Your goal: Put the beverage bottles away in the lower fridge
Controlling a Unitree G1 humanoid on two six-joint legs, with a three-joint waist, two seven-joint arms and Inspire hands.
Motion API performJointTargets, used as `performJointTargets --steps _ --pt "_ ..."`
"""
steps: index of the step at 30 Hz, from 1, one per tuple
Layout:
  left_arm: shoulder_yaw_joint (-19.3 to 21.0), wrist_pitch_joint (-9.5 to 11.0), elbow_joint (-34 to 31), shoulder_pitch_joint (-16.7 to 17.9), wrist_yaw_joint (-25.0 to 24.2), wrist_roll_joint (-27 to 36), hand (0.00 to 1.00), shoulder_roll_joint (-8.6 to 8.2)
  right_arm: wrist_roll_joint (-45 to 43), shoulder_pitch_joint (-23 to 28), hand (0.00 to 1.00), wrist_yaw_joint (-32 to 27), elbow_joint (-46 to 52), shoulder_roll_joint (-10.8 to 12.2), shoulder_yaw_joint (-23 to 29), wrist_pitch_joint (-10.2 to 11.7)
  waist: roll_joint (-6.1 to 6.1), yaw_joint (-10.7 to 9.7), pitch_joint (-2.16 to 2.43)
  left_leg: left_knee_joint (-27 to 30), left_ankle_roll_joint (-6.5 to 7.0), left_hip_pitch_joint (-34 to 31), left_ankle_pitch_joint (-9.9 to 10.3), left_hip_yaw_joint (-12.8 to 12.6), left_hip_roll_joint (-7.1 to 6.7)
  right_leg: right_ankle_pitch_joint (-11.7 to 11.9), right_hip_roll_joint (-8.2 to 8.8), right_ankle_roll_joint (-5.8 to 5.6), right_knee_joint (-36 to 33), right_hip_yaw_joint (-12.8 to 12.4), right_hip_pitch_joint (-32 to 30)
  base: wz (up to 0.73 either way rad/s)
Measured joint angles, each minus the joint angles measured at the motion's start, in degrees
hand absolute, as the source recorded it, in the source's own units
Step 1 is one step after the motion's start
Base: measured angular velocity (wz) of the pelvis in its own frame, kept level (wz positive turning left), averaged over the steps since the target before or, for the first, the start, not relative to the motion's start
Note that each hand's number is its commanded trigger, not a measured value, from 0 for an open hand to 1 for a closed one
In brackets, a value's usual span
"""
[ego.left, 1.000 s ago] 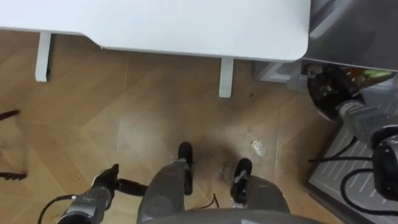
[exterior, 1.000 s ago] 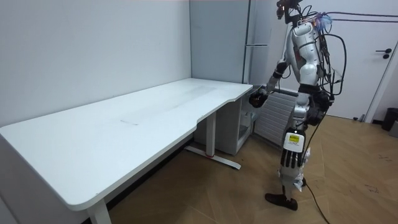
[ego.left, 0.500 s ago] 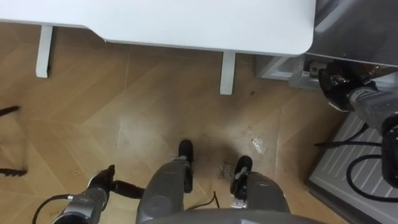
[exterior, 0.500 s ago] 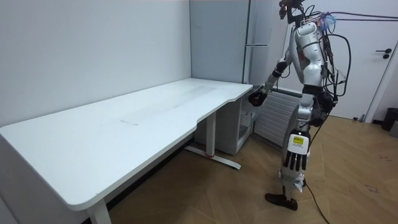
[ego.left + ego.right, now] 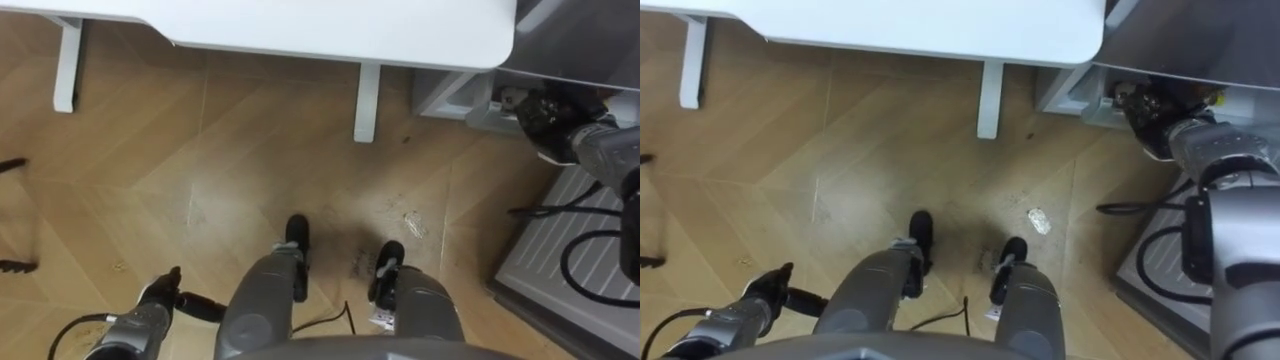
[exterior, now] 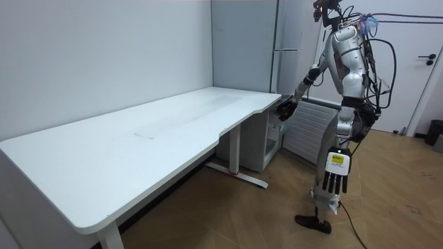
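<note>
The left hand (image 5: 160,300) hangs low at the robot's side with straight, relaxed fingers and carries nothing. Ahead of it is bare wooden floor (image 5: 150,170), open room up to the white desk (image 5: 350,25), whose near edge and slim leg (image 5: 367,100) lie well forward of that hand.

Further right, the right hand (image 5: 545,115) is raised just past the desk's rounded corner, at the open lower compartment of the grey fridge (image 5: 590,40). Whether it grips a drink I cannot tell; it is dark and partly hidden. Below this hand a white ribbed panel (image 5: 560,250) crowds the robot's right side.

I judge the task early or mid-way: nothing seen proves a drink is stowed. The tight spot is between corner, fridge and panel.
</note>
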State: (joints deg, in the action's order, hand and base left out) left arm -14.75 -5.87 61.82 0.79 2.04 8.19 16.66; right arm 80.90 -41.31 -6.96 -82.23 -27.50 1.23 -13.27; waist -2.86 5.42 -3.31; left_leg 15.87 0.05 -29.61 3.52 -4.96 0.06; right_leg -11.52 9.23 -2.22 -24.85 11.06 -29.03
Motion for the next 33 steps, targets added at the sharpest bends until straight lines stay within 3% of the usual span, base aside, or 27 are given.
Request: performJointTargets --steps 11,15,19,26,27,33 --pt "0.2 0.0 0.0 0.0 -0.5 0.0 0.0 -0.04 -0.2 1.0 0.0 2.0 0.0 0.0 0.0 0.2 0.72 0.3 0.12 0.7 -0.02 1.2 0.0 0.4 0.23 0.1 -0.42 0.05 0.3 0.2 1.9 0.01" --pt "0.6 0.1 0.0 0.0 -0.6 0.0 0.0 -0.04 -0.4 2.1 0.0 3.4 0.0 -0.1 0.0 1.6 1.5 0.8 0.46 0.8 -0.04 1.7 0.0 0.6 0.54 0.6 -0.89 0.02 1.3 0.4 3.1 0.0" --pt "0.8 0.4 -0.1 0.0 -0.6 0.1 0.0 -0.03 -0.4 3.4 0.0 4.2 0.0 -0.1 0.0 2.0 1.75 0.8 0.51 0.7 0.01 3.1 0.1 0.6 0.51 1.0 -1.01 -0.2 2.4 0.4 4.9 0.0" --pt "1.7 0.1 0.0 0.2 -0.5 0.0 0.0 -0.02 -0.2 7.0 0.0 6.5 1.5 -0.1 0.4 2.9 2.67 -0.1 1.18 -0.2 0.04 6.2 0.1 0.6 0.66 1.6 -1.43 -0.32 4.6 0.7 8.8 0.0" --pt "2.3 0.2 0.0 0.6 -0.8 0.0 0.0 -0.01 -0.3 8.6 0.0 7.5 2.3 -0.1 0.8 3.2 2.84 -0.5 1.47 -0.4 0.04 6.8 0.1 0.6 0.67 1.7 -1.49 -0.37 5.1 0.7 9.6 0.0" --pt "4.0 1.0 0.0 2.3 -2.6 0.1 0.0 -0.03 -1.1 15.6 0.0 12.3 2.6 0.1 2.5 5.2 3.12 -1.1 1.92 -2.0 -0.09 11.8 0.4 0.2 0.85 1.9 -1.99 -0.53 7.4 0.3 14.3 -0.05"
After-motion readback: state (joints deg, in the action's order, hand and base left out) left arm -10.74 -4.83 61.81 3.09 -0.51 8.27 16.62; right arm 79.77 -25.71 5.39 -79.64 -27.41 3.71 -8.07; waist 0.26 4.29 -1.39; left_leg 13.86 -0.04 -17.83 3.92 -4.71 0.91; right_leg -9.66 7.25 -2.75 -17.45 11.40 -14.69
